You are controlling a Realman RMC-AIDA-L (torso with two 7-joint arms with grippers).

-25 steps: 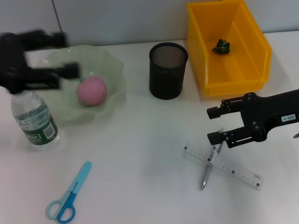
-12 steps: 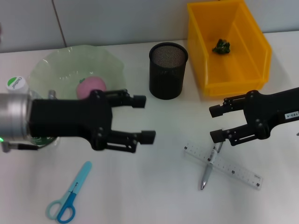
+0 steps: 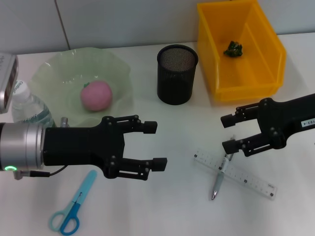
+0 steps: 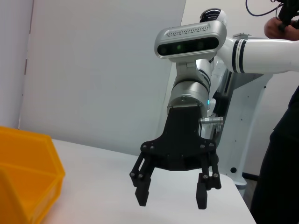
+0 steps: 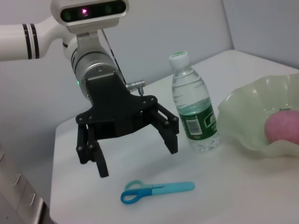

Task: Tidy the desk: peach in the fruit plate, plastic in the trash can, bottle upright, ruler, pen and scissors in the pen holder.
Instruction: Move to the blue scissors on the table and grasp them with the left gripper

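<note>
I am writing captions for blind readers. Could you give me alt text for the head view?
Two black grippers hover open over a white desk: the left gripper above blue scissors, the right gripper above a pen lying across a ruler. Behind are a peach in a green plate, an upright bottle, a mesh holder and a yellow bin.

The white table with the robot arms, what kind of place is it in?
Probably a robot test lab set up like a desk. The white table holds a black mesh pen holder, blue scissors and a clear plastic ruler, with plain grey walls behind.
</note>
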